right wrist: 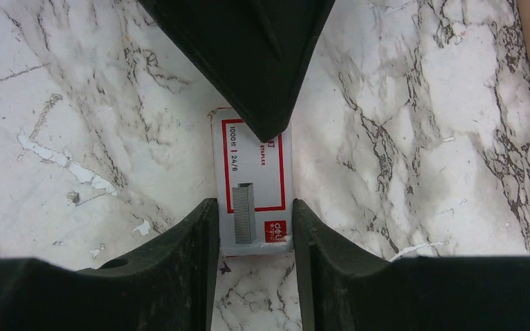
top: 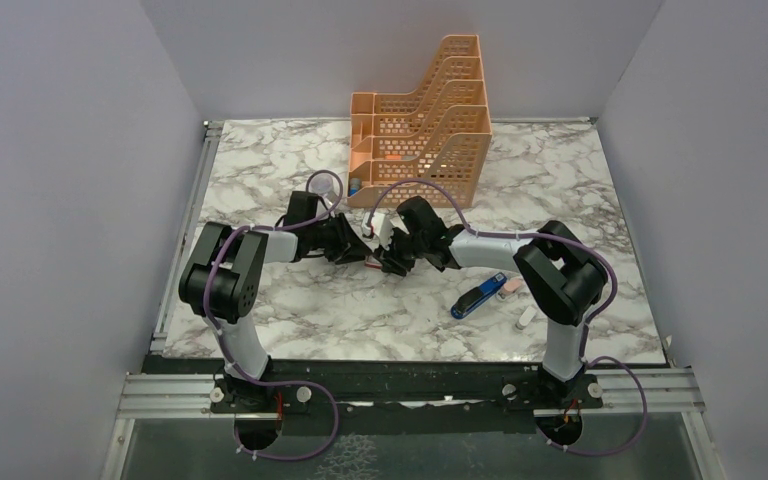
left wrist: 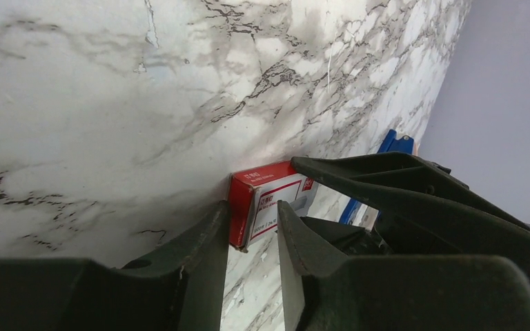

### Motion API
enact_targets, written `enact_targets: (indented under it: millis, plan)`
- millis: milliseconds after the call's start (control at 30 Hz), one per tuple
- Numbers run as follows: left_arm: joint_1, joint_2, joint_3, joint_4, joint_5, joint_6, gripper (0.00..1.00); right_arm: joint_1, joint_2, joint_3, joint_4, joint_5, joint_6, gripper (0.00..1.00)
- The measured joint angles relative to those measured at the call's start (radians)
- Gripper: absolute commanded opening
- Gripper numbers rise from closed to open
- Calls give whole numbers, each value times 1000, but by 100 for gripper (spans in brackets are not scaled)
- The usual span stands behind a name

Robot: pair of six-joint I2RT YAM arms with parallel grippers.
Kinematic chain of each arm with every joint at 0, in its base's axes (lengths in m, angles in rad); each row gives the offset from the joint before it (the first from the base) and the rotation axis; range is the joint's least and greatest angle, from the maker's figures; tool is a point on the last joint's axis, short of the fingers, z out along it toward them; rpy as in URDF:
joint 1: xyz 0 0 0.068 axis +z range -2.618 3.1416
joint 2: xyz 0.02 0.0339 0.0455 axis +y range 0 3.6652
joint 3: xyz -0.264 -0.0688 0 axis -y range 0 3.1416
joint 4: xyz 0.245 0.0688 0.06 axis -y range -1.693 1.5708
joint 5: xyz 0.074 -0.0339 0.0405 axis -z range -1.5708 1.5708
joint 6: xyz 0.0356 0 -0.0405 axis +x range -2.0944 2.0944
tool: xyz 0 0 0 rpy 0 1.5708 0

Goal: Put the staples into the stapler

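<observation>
The red-and-white staples box (right wrist: 252,172) sits between both grippers at the table's middle. My right gripper (right wrist: 255,214) is shut on its near end, one finger against each long side. My left gripper (left wrist: 252,214) is closing on the box's other end (left wrist: 266,200), with one finger lying over the white face. In the top view the left gripper (top: 353,245) and right gripper (top: 390,255) meet tip to tip. The dark-grey staple tray is hidden. The blue stapler (top: 478,296) lies on the table to the right, apart from both grippers.
An orange file organiser (top: 425,120) stands at the back, just behind the grippers. A small pink block (top: 510,288) and a small white oblong piece (top: 526,318) lie beside the stapler. Grey walls enclose the marble table (top: 290,310).
</observation>
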State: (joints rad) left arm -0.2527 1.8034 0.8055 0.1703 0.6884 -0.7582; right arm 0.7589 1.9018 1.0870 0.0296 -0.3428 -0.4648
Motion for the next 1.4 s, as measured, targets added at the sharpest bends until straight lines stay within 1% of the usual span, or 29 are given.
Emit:
enact_targets:
  millis: [167, 233, 633, 900, 1033, 1200, 1400]
  plan:
    - [1, 0, -9, 11, 4, -2, 16, 0, 1, 0, -1, -11, -1, 40]
    - [3, 0, -13, 14, 5, -2, 15, 0, 1, 0, 0, -12, -1, 40]
    - [13, 0, -31, 39, 23, 0, 15, 6, 5, 0, 11, -11, 5, 39]
    - [19, 2, -36, 55, 33, 0, 16, 8, 10, 0, 26, -11, 20, 36]
    - [25, 13, -36, 68, 51, 0, 20, 10, 11, 0, 31, -11, 21, 36]
    - [35, 33, -35, 93, 88, -2, 26, 11, 12, 0, 35, -10, 21, 40]
    - [49, 53, -29, 106, 131, -4, 26, 14, 18, 0, 53, -11, 21, 40]
